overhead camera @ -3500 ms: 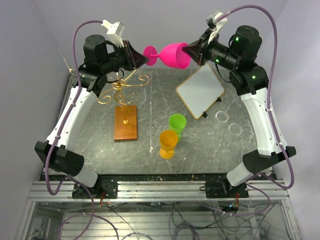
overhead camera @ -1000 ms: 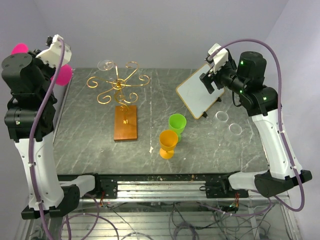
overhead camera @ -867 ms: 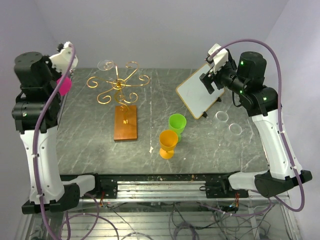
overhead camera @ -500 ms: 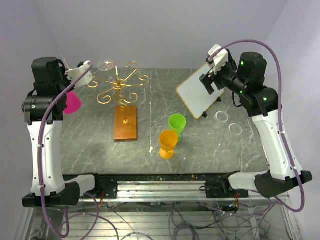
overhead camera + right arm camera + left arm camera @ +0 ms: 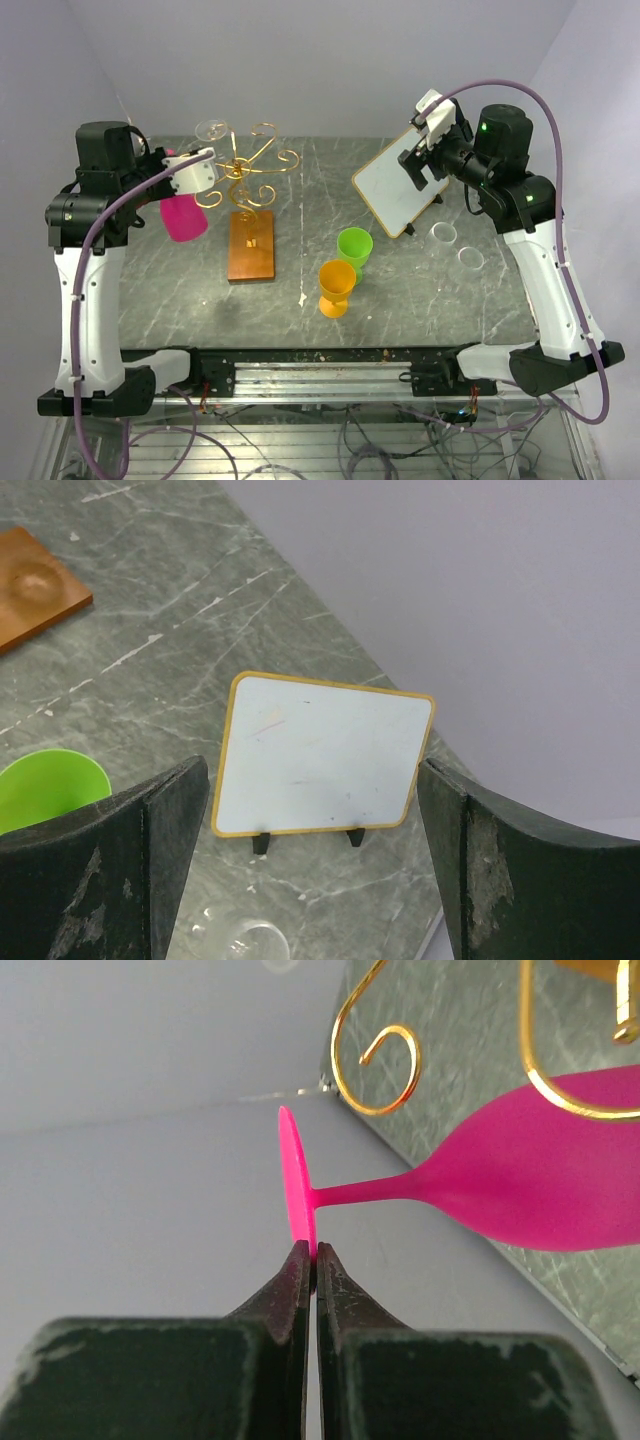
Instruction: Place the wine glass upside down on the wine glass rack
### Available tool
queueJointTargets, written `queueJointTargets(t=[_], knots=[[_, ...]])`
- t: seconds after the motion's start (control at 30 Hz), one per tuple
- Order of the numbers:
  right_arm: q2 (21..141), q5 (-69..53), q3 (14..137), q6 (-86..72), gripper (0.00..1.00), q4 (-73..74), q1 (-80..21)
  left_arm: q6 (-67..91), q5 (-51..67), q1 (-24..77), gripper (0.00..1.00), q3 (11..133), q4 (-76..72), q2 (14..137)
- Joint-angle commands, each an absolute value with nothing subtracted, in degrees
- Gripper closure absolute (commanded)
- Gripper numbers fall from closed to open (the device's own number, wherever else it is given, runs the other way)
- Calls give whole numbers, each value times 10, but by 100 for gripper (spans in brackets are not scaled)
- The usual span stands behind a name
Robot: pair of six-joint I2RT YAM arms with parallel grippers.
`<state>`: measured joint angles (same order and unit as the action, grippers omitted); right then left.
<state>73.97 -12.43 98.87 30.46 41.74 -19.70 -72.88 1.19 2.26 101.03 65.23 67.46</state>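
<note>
The pink wine glass (image 5: pixel 183 217) hangs bowl-down in the top view, just left of the gold wire rack (image 5: pixel 240 165) on its wooden base (image 5: pixel 251 245). My left gripper (image 5: pixel 192 172) is shut on the rim of the glass's foot. In the left wrist view the fingertips (image 5: pixel 316 1255) pinch the thin foot disc (image 5: pixel 296 1192). The stem runs right to the bowl (image 5: pixel 540 1185), which lies behind a gold rack curl (image 5: pixel 375 1045). My right gripper (image 5: pixel 415 165) hovers open over the whiteboard (image 5: pixel 320 755), holding nothing.
A clear glass (image 5: pixel 210 130) hangs on the rack's far left arm. A green cup (image 5: pixel 354 246) and an orange goblet (image 5: pixel 336 285) stand mid-table. The whiteboard (image 5: pixel 400 190) leans at the right, with two clear glasses (image 5: pixel 445 233) (image 5: pixel 471 256) beside it.
The right gripper has let go of the pink glass and drawn back. The left arm has swung the glass from beyond the table's left edge toward the rack, bowl now pointing down.
</note>
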Motion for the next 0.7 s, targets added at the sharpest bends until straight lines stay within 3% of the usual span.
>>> queueJointTargets(t=[0.0,0.67], knots=[[737,-132,989,307,15,423,-195,-740,90,39,93,1038,670,679],[735,-138,991,310,14,431,-192,-747,89,103,93,1065,620,733]])
